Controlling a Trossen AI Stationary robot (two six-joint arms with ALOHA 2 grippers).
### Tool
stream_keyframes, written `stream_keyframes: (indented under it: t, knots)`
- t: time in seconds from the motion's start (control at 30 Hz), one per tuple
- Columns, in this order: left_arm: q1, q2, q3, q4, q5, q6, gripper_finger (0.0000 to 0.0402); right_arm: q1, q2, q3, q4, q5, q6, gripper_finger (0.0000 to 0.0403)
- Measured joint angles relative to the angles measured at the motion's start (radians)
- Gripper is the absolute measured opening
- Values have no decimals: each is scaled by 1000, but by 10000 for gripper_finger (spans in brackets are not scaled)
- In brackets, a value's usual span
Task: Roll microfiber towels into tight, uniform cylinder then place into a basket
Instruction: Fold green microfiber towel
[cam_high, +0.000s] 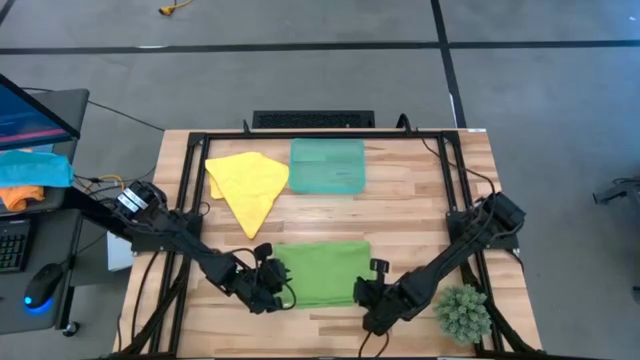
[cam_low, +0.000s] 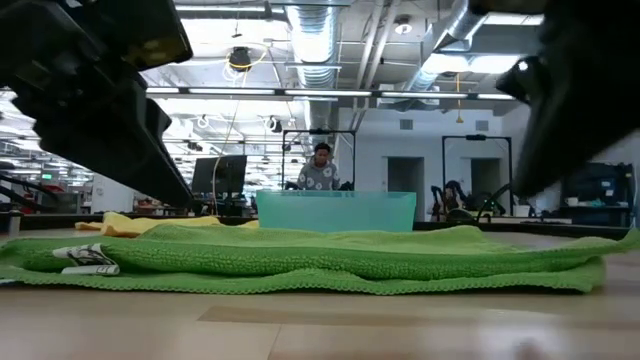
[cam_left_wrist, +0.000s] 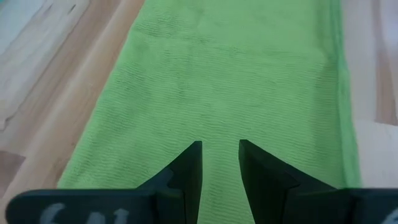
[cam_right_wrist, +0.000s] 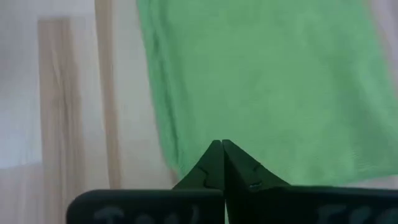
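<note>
The lime green towel (cam_high: 322, 272) lies folded flat near the table's front middle, with a white tag (cam_low: 88, 258) at its left end. My left gripper (cam_left_wrist: 221, 149) stands open over the towel's left end (cam_high: 275, 283), and green cloth shows in the gap between its fingers. My right gripper (cam_right_wrist: 221, 144) is shut at the towel's near right corner (cam_high: 364, 298). The yellow towel (cam_high: 248, 185) lies crumpled at the far left. Beside it the teal basket (cam_high: 327, 165) stands on the table. My left gripper touches nothing that I can see. My right gripper has its shut fingertips over the green towel's near right corner (cam_right_wrist: 186, 163), slanting down from the table's right. The fingers hide the spot, so I cannot tell whether they pinch cloth or touch it.
A small green plant (cam_high: 463, 312) stands at the near right corner, close to my right arm. Black frame rails (cam_high: 185, 190) run along the table's left, right and far sides. Bare wood lies between the green towel and the basket.
</note>
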Motion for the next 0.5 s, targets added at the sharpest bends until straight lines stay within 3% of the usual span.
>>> stream_keyframes:
  t: [0.13, 0.5]
  knots:
    - [37, 0, 0, 0, 20, 40, 98, -14, -4, 0, 32, 14, 2, 13]
    - [156, 0, 0, -40, 120, 72, 98, -42, 55, -1, 96, -94, 56, 12]
